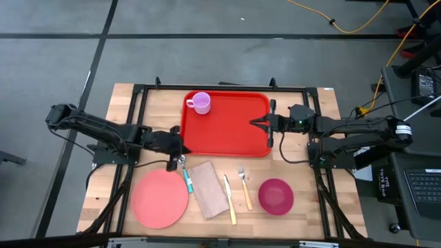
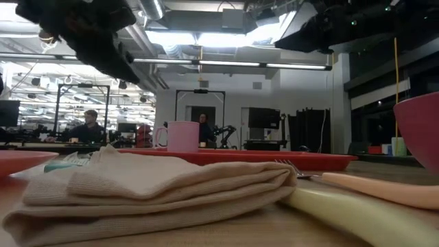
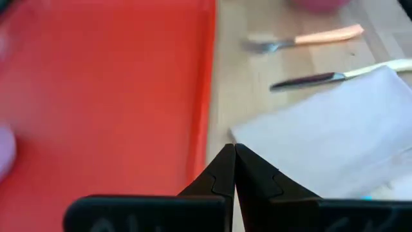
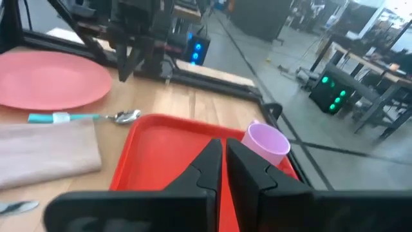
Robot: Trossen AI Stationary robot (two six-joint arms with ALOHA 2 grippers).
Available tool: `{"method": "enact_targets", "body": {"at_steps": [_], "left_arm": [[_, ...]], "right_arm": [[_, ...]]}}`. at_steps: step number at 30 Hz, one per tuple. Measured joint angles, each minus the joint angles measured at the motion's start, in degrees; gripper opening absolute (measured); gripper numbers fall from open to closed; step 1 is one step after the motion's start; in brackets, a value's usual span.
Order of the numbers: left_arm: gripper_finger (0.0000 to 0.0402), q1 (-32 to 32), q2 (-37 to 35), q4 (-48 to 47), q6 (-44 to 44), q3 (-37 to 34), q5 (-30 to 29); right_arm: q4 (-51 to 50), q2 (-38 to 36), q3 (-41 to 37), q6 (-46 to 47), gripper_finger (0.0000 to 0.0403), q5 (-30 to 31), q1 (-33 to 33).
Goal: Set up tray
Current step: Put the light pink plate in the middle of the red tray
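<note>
From above, the tray (image 1: 227, 127) lies at the table's far middle, a cup (image 1: 200, 102) in its corner. The left gripper (image 1: 180, 152), jaws closed and empty, sits at the tray's near-left corner. The right gripper (image 1: 256, 123), jaws nearly closed, hovers over the tray's right edge. At table height, the tray (image 2: 274, 157) lies behind a napkin (image 2: 158, 185).

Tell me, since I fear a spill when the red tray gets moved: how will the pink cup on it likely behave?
The pink cup stands upright near a far corner of the tray, which looks smooth, so it may slide if the tray is jerked. It looks like light plastic, so it could tip easily. On its side it would probably roll, though its handle might stop it.
</note>
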Motion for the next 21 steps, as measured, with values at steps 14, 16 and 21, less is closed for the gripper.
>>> {"method": "enact_targets", "body": {"at_steps": [14, 16, 21], "left_arm": [[0.0007, -0.2, 0.0, -19.9, -19.5, 2.4, 7.7], [0.0007, -0.2, 0.0, -19.9, -19.5, 2.4, 9.0], [0.0007, -0.2, 0.0, -19.9, -19.4, 2.4, 10.5]], "right_arm": [[1.5, 1.2, 0.0, 0.0, 0.0029, -0.1, 0.0], [1.5, 1.2, 0.0, 0.0, 0.0029, -0.1, 0.0], [1.5, 1.2, 0.0, 0.0, 0.0029, -0.1, 0.0]]}}
